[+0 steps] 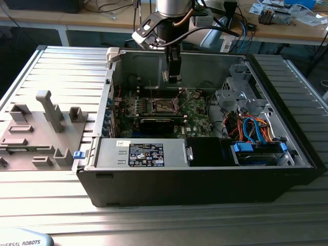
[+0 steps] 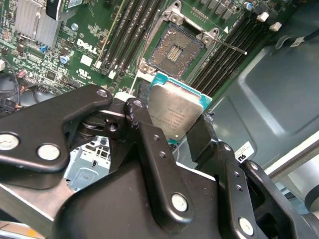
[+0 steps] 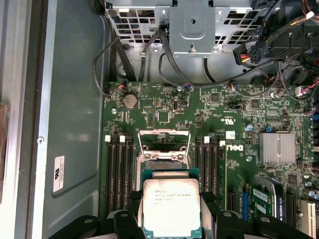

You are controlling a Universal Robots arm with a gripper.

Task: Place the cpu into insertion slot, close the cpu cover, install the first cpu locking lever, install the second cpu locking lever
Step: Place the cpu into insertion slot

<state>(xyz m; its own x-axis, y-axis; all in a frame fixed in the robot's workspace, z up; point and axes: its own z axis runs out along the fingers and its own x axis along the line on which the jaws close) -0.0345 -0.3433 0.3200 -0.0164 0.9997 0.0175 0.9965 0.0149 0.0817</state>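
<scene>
Green motherboard (image 2: 89,45): flat, densely populated, beneath the jaws. Long black memory slots (image 2: 127,35): parallel, narrow. Dark square insertion slot (image 2: 175,50): silvery rim, uncovered, just beyond the jaw tips. Thin square cpu (image 2: 177,112): matte silvery lid, teal edge, pinched between the black metal jaws, clear of the slot.

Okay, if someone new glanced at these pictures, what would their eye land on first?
The silvery cpu stands out first, clamped in the black gripper close to the insertion slot, whose contacts lie bare on the green motherboard. In the exterior view, the open computer case lies on its side on a ribbed metal table, with the arm reaching down into it.
</scene>
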